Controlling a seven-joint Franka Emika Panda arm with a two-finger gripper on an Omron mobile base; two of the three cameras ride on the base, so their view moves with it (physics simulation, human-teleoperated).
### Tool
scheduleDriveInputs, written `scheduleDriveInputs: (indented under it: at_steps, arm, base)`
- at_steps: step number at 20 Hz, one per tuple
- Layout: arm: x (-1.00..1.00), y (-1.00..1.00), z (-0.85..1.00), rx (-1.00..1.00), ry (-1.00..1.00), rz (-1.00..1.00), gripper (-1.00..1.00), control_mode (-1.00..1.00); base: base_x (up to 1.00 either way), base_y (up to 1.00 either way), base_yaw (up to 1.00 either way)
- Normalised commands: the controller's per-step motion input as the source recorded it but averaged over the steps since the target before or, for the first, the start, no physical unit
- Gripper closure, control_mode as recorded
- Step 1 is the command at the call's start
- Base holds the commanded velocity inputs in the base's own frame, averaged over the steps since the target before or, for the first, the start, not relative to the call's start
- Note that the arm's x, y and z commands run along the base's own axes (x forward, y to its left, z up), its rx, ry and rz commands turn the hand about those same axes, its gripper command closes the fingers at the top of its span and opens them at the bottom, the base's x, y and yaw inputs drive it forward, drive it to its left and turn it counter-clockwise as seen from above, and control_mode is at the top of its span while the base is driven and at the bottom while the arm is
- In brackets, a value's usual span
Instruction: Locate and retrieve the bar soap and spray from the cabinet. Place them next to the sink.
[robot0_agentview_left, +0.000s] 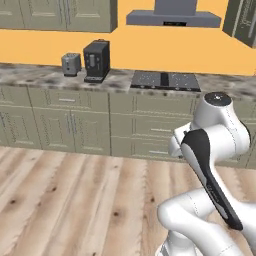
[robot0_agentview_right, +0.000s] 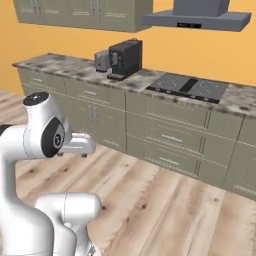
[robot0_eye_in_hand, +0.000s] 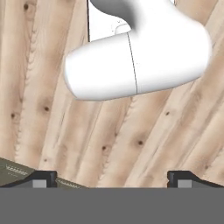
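Beige-olive wall cabinets (robot0_agentview_left: 60, 14) hang above the counter with a door open at the upper right and the left ones' doors shut, seen also in the right base view (robot0_agentview_right: 85, 12). The bar soap, the spray and the sink are out of view. My gripper (robot0_eye_in_hand: 112, 179) points down at the wooden floor. Its dark fingertips (robot0_eye_in_hand: 41, 178) stand wide apart, open, with nothing between them. The arm is folded close over the base, well back from the counter.
On the marbled counter (robot0_agentview_left: 30, 75) stand a grey toaster (robot0_agentview_left: 71, 64) and a black coffee machine (robot0_agentview_left: 96, 61). A black stovetop (robot0_agentview_left: 165, 80) lies under a grey range hood (robot0_agentview_left: 173, 17). Grey-green base cabinets (robot0_agentview_left: 75, 125) line the wall. Wooden floor (robot0_agentview_left: 75, 195) stretches between me and them.
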Motion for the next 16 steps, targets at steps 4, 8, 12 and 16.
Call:
scheduleDriveInputs:
  at_steps: [4,8,12,16]
  arm:
    - [0.0,0.0,0.0,0.0,0.0,0.0,-1.0,1.0]
    - [0.0,0.0,0.0,0.0,0.0,0.0,-1.0,1.0]
    - [0.0,0.0,0.0,0.0,0.0,0.0,-1.0,1.0]
    - [0.0,0.0,0.0,0.0,0.0,0.0,-1.0,1.0]
  base:
    - [0.57,-0.84,0.0]
    - [0.37,-0.81,0.0]
    - [0.15,-0.76,-0.06]
    - [0.06,-0.56,-0.26]
